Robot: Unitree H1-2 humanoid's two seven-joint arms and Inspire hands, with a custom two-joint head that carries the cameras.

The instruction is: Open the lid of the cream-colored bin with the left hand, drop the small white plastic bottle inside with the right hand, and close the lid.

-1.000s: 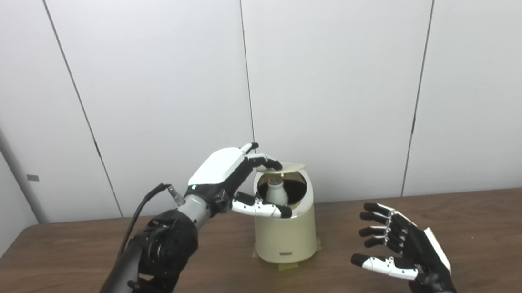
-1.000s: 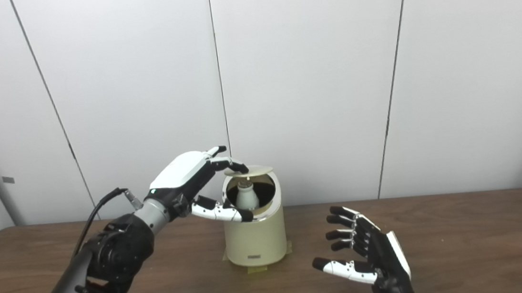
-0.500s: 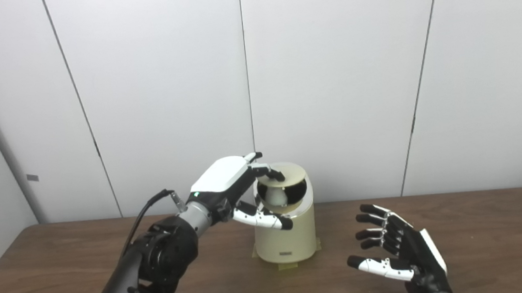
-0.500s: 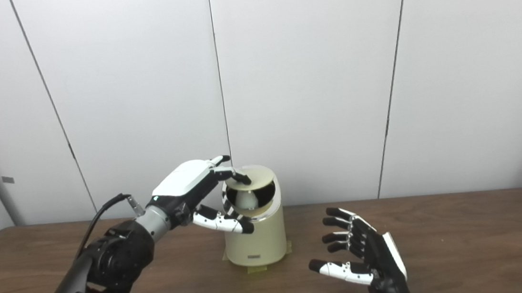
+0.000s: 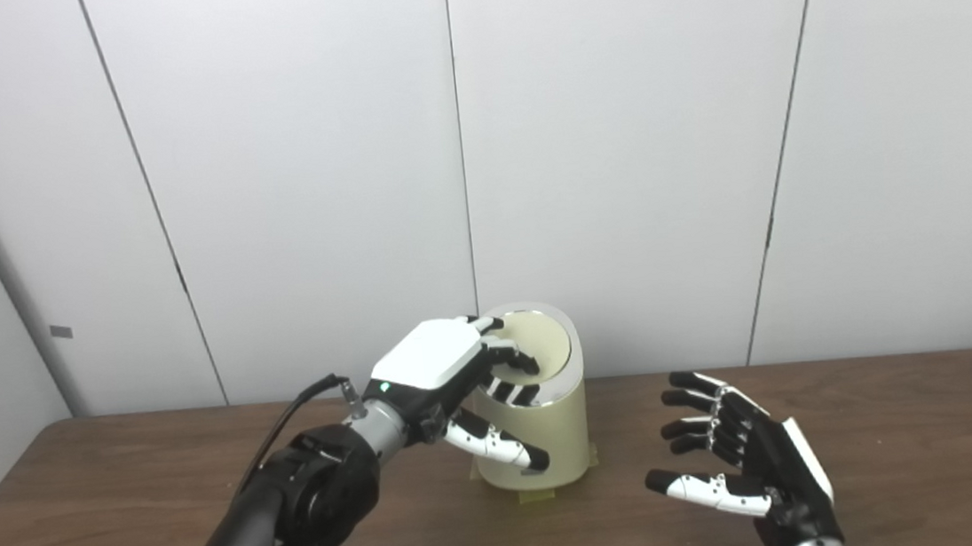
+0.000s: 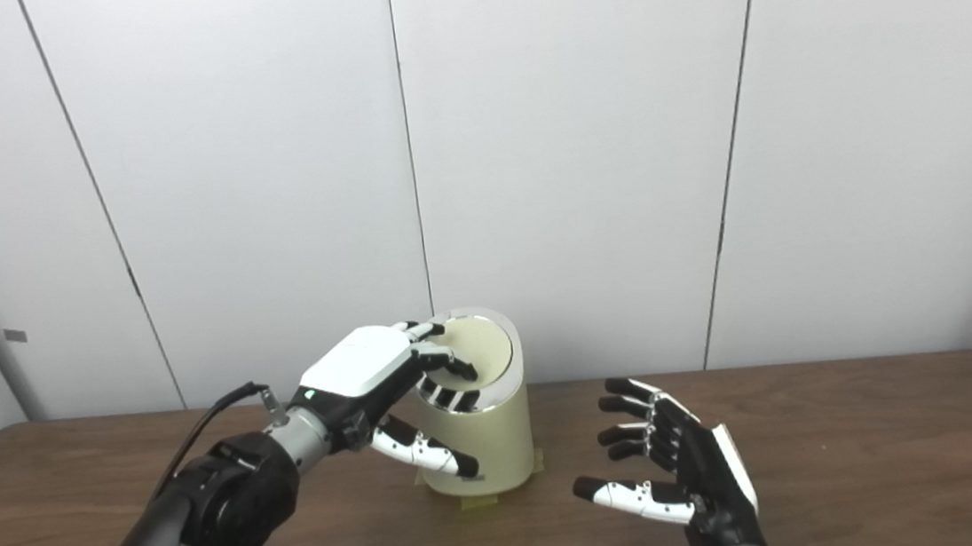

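The cream-colored bin [image 5: 538,442] stands on the brown table near its back edge. Its round lid [image 5: 538,346] lies down flat in the slanted top ring, covering the opening. My left hand [image 5: 451,374] rests on the lid's left part, fingers [image 5: 512,361] pressing on it and the thumb hanging in front of the bin wall. The small white bottle is hidden from view. My right hand [image 5: 736,463] hovers open to the right of the bin, palm turned left, holding nothing.
The brown table [image 5: 913,446] stretches to both sides of the bin. White wall panels [image 5: 614,118] stand close behind it. Tape tabs [image 5: 536,496] show under the bin's base.
The lid swung down from raised to shut under my left hand, which moved down with it. The white bottle seen inside earlier is now covered. My right hand barely shifted.
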